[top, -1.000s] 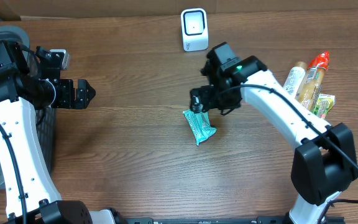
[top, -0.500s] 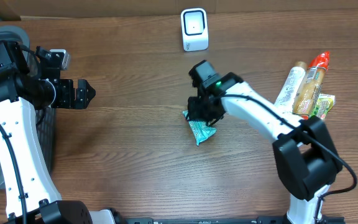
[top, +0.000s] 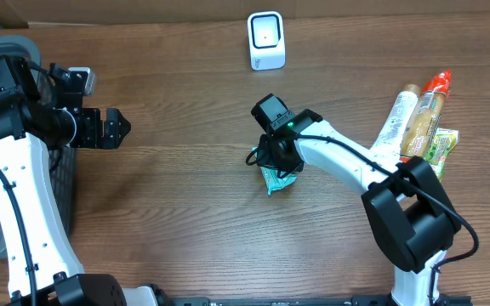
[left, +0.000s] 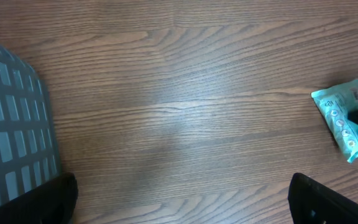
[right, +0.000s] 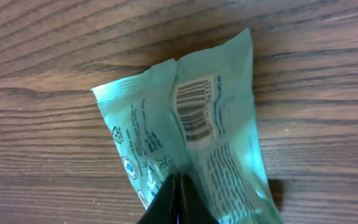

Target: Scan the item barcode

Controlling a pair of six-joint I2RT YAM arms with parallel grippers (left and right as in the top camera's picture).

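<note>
Right tool (right: 176,198) pinched together on teal crinkly plastic packet (right: 229,155), barcode (right: 194,112) facing up, mid brown wooden bench (top: 185,212); left tool (top: 116,127) spread apart at left side.

The crinkled teal plastic snack packet (right: 222,143) carries a black-and-white barcode (right: 194,109) whose side digits blur beyond reading, a small triangle sign (right: 118,135), and illegible fine print (right: 229,171)

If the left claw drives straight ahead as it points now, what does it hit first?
Open tabletop, though heights are unclear.
</note>
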